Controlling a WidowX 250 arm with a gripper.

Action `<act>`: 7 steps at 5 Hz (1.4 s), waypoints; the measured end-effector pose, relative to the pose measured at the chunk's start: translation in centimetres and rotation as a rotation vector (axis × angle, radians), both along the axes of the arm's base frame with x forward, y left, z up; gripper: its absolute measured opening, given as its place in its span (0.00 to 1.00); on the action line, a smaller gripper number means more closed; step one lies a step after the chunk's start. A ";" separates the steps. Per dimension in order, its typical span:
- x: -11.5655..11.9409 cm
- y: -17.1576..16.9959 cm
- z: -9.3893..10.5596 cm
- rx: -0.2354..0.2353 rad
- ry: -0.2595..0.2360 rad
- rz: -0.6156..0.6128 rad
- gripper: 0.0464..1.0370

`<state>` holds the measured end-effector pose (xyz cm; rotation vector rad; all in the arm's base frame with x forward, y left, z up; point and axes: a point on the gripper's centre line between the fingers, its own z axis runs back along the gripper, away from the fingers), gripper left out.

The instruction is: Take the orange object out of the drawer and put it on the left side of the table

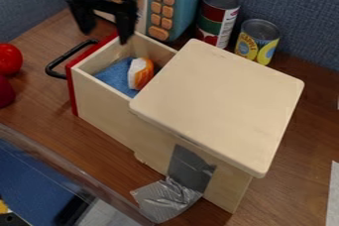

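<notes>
"If 12 o'clock is the top edge of the view, where does the orange object (143, 74) lie from the end effector (104, 35)?"

"At about 5 o'clock, and lower down. It's inside the open drawer (102, 101), on the blue cloth (111, 77), near the cabinet top (218, 103)."

"And the end effector itself?"

"Its two fingers stand apart, with nothing between them, above the drawer's 12 o'clock corner. One tip is towards 9 o'clock, the other towards 3 or a shade past it."

"Does that suit the grasp?"

"I'd say so. The orange object's long side seems to run roughly from 12 to 6, so the fingers would close across it. The move I'd want is a shift towards 5 o'clock, then straight down."

"What could spoil it?"

"The cabinet top crowds the 4 o'clock side, and the red front panel (73, 93) bounds the other. A slanting descent might clip either one. The cloth could get pinched too."

"So it's early days?"

"Yes, the pick comes first. After that, a lift clear of the walls before anything goes to the left side of the surface (39, 108)."
</notes>
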<state>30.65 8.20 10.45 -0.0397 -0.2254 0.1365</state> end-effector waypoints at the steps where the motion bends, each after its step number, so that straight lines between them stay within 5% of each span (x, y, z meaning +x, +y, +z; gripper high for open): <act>1: 0.9 -1.1 -0.5 0.002 -0.013 0.007 0.96; 3: 1.9 -3.0 -0.8 0.002 -0.036 -0.008 0.96; 4: 0.8 -4.5 -2.2 -0.006 0.003 -0.035 0.96; 6: -0.2 -5.6 -2.1 0.016 -0.018 -0.002 0.90; 7: -0.4 -5.7 -2.5 -0.004 -0.017 0.026 0.61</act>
